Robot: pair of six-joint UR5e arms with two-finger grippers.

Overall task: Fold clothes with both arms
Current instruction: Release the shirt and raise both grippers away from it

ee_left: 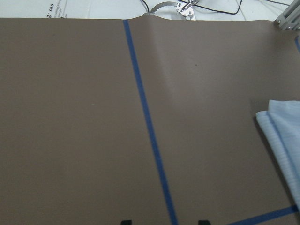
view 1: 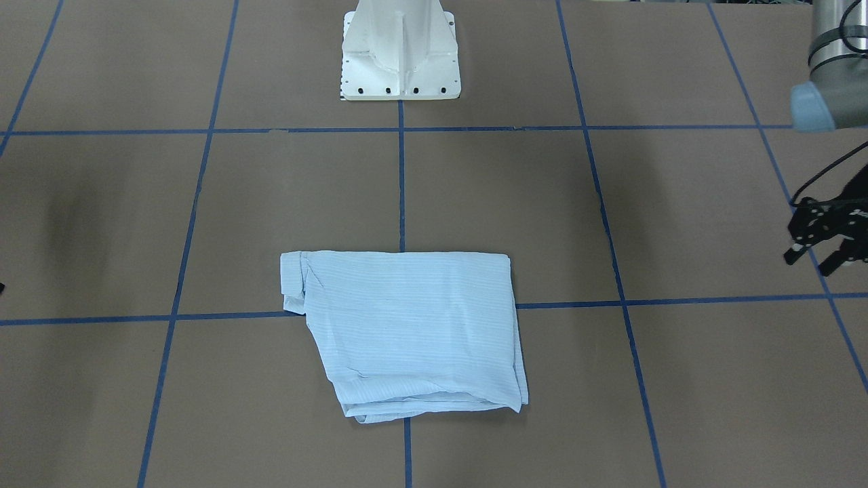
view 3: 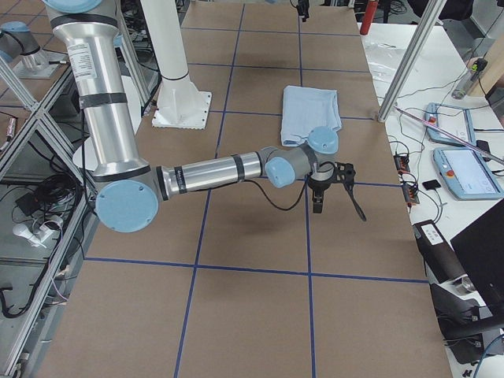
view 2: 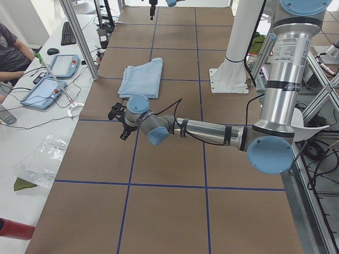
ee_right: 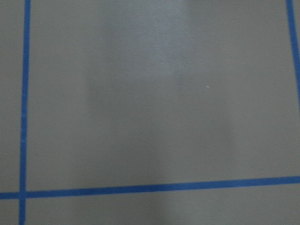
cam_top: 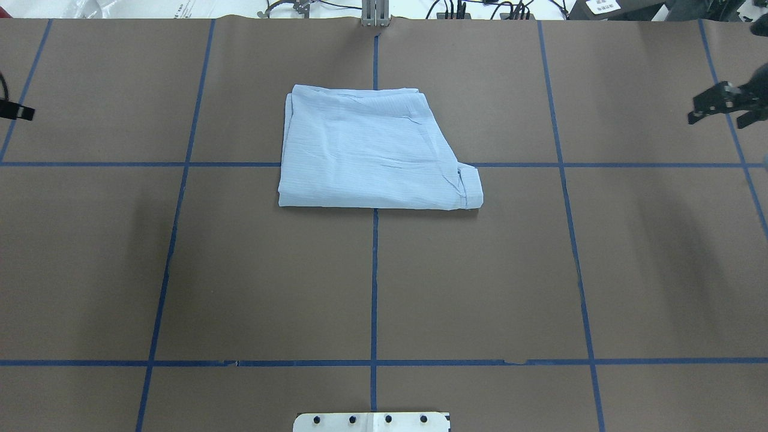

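Observation:
The pale blue striped shirt point(view 1: 407, 332) lies folded into a flat packet at the table's middle, toward the far edge in the overhead view point(cam_top: 372, 156). It also shows in the side views point(view 2: 142, 78) point(view 3: 311, 110). My left gripper point(view 1: 808, 263) hovers open and empty far off to the shirt's side; its wrist view shows only the shirt's edge point(ee_left: 283, 140). My right gripper point(cam_top: 720, 117) is open and empty at the table's opposite end, well away from the shirt. The right wrist view shows only bare table.
The white pedestal base point(view 1: 400, 54) stands at the robot's side of the table. Blue tape lines point(cam_top: 374, 270) grid the brown surface. Off the far edge are tablets point(view 2: 47, 90), cables, a seated operator point(view 2: 10, 53) and a red bottle point(view 2: 13, 228).

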